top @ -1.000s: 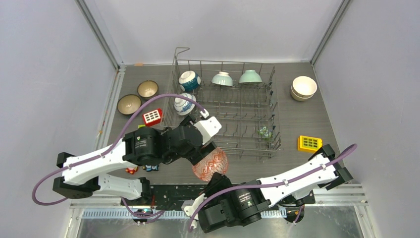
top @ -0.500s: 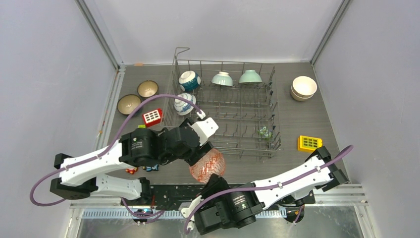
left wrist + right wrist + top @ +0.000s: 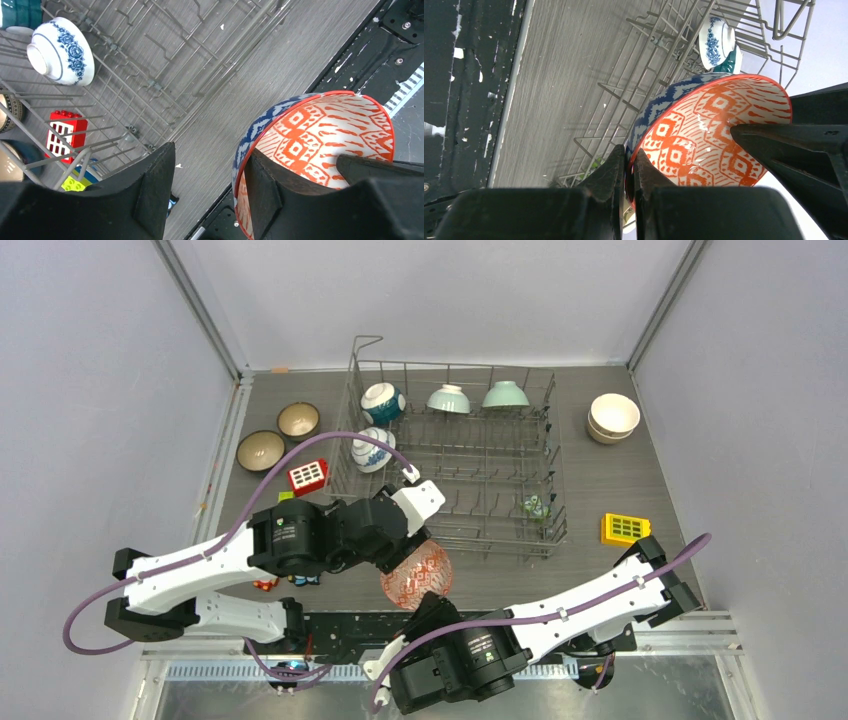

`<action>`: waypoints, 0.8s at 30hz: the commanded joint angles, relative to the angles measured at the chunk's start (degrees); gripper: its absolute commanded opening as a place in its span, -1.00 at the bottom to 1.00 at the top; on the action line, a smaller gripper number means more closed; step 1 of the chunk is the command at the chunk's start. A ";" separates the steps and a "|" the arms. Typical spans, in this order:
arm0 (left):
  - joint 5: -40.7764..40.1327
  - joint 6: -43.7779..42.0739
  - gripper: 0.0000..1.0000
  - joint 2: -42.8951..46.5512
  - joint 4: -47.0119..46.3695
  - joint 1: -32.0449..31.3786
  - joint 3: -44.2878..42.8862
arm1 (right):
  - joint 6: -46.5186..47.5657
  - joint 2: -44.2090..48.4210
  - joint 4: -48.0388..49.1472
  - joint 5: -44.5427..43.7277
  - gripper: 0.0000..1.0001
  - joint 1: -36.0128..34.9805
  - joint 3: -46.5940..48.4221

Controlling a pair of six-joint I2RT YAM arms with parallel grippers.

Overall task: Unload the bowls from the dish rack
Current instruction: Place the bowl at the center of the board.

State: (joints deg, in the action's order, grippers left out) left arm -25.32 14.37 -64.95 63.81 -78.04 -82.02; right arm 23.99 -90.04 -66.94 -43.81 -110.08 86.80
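At your left, two brown bowls (image 3: 260,451) sit on the table (image 3: 590,480) beside the dish rack (image 3: 500,480), a red block (image 3: 307,476) near them; two blue-and-white bowls (image 3: 370,450) and two mint bowls (image 3: 449,398) stand in the rack's left and far parts. Your left gripper (image 3: 210,155) is released, one finger inside the orange-patterned bowl (image 3: 415,575), the other standing off its outer wall; that bowl is held tilted just in front of the rack's near side. Your right gripper (image 3: 628,160) is clenched on this bowl's rim; farther right, stacked cream bowls (image 3: 613,417) and a yellow block (image 3: 625,528) rest on the table.
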 commanded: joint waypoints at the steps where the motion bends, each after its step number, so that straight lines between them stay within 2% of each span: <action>1: -0.31 -0.06 0.03 0.67 -2.14 -0.09 -0.62 | 0.90 0.69 0.32 -1.65 -0.98 -0.37 2.23; 6: 0.19 -0.05 -0.19 0.80 -2.37 -0.06 -0.53 | 0.98 0.68 0.50 -1.65 -0.98 -0.31 2.22; 9: 0.47 -0.07 -0.22 0.69 -2.38 -0.04 -0.54 | 0.98 0.61 0.50 -1.71 -0.98 -0.35 2.23; 12: 0.79 0.03 -0.19 0.70 -2.54 -0.07 -0.64 | 0.90 0.62 0.44 -1.76 -0.98 -0.37 2.31; 15: 0.73 0.16 0.03 0.81 -2.68 -0.07 -0.71 | 0.83 0.64 0.41 -1.76 -0.98 -0.34 2.23; 18: 0.71 0.31 0.14 0.87 -2.77 -0.07 -0.61 | 0.84 0.69 0.45 -1.79 -0.98 -0.32 2.10; 21: 0.95 0.19 0.14 0.72 -2.88 -0.04 -0.51 | 0.84 0.91 0.55 -1.79 -0.98 -0.36 1.97; 24: 1.61 -0.16 0.04 0.24 -2.99 -0.06 -0.42 | 0.88 1.04 0.61 -1.87 -0.98 -0.32 1.73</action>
State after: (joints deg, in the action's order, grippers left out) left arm -23.77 14.55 -65.01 62.92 -78.26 -82.02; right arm 24.08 -90.04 -66.87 -43.59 -110.15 86.80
